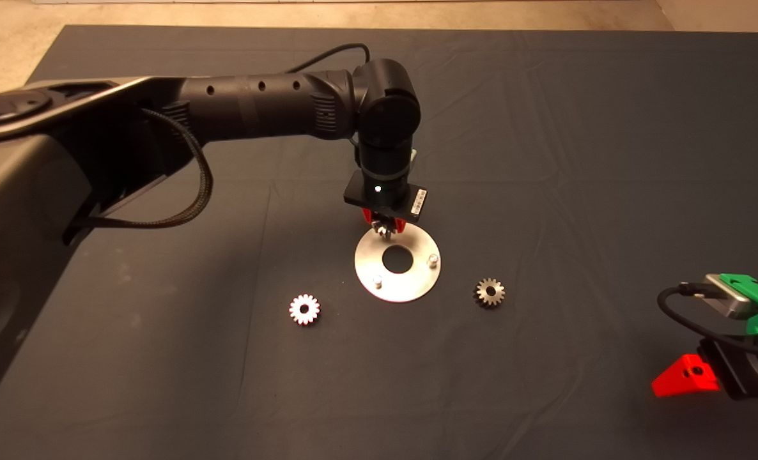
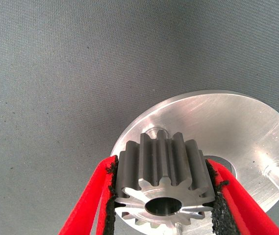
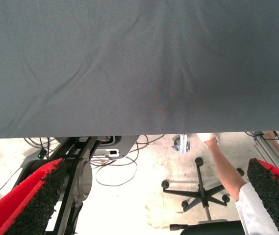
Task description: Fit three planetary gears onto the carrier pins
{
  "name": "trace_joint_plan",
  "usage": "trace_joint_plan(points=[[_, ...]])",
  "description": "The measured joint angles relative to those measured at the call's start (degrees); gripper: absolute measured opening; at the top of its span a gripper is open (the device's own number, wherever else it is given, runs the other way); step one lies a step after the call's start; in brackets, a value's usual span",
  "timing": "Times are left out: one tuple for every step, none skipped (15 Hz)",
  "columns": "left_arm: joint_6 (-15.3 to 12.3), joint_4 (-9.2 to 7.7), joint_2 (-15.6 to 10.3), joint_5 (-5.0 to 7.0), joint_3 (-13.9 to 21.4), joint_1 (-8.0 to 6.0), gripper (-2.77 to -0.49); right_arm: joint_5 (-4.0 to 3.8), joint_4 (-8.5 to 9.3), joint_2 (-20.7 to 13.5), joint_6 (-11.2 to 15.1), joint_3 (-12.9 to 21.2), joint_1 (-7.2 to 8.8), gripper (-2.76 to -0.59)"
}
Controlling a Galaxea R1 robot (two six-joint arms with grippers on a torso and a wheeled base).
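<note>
My left gripper [image 1: 385,229] is shut on a silvery planetary gear [image 2: 163,182] and holds it over the far rim of the shiny carrier disc [image 1: 417,280], just above the far pin [image 2: 153,133]. Two other carrier pins [image 1: 433,259] [image 1: 376,280] stand bare on the disc's near side. A second gear [image 1: 304,309] lies flat on the mat to the disc's left, a third gear [image 1: 489,292] to its right. My right gripper [image 1: 705,358] waits open at the lower right edge of the head view.
The left arm [image 1: 257,108] stretches over the mat from the left with a looping cable [image 1: 193,185]. In the right wrist view, past the mat's edge, an office chair base [image 3: 200,193], floor cables and a person's arm [image 3: 227,171] show.
</note>
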Motion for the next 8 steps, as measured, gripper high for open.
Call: trace_joint_plan(points=[[-0.02,0.00,0.00,-0.02,0.00,0.00,-2.21,0.00,0.00,-0.02,0.00,0.00,0.00,-0.60],[-0.02,0.00,0.00,-0.04,0.02,0.00,-2.21,0.02,0.00,-0.17,0.00,0.00,0.00,-0.60],[-0.04,0.00,0.00,-0.20,0.02,0.00,-2.14,0.00,0.00,-0.35,0.00,0.00,0.00,-0.60],[-0.04,-0.02,0.00,-0.42,0.13,0.00,-2.10,-0.02,0.00,-0.49,0.00,0.00,0.00,-0.60],[-0.03,-0.02,0.00,-0.76,0.21,0.00,-2.10,0.00,0.00,-0.63,0.00,0.00,0.00,-0.60],[-0.02,0.00,0.00,-0.87,0.21,0.00,-2.10,-0.05,0.00,-0.63,0.00,0.00,0.00,-0.60],[-0.02,-0.02,0.00,-0.98,0.22,0.00,-2.05,0.00,0.00,-0.63,0.00,0.00,0.00,-0.60],[-0.02,-0.02,0.00,-1.26,0.22,0.00,-1.96,0.00,0.00,-0.63,0.00,0.00,0.00,-0.60]])
